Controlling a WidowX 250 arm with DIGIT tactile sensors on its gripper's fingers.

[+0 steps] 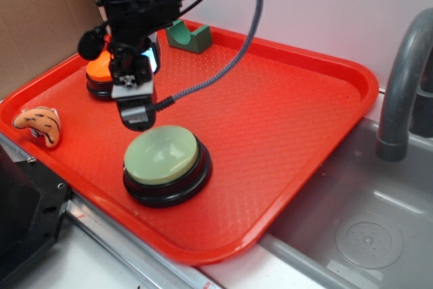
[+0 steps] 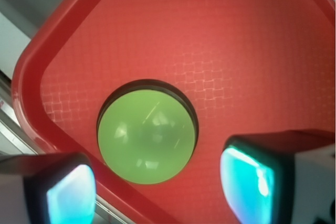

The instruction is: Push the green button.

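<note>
While your black robot gripper [image 1: 137, 118] hangs over the red textured plastic tray [image 1: 284, 133], the large round pale sage-green domed push button on its black circular base [image 1: 162, 157] sits near the tray's front edge, just in front of and below the gripper. From the outside view you cannot tell whether the gripper touches the dome. The wrist view shows the fingers [image 2: 68, 192] spread apart with nothing between them, their pads glowing cyan, and the green button [image 2: 147, 137] showing in the gap ahead of them.

Behind the arm, at the tray's back left, an orange-topped button on a black base [image 1: 100, 72] is partly hidden by the gripper body. Farther back, near the tray's rear rim, stands a small dark green block with a U-shaped notch [image 1: 189, 37]. At the far left edge of the tray lies a small tan and orange striped toy [image 1: 39, 125]. A grey braided cable [image 1: 223, 72] loops from the arm down to the gripper. Nothing lies between the fingers and the green button.

The outside view shows the grey sink basin [image 1: 365, 228] and curved grey faucet [image 1: 402, 93] to the right of the tray. Only the wrist view shows the finger spacing clearly.
</note>
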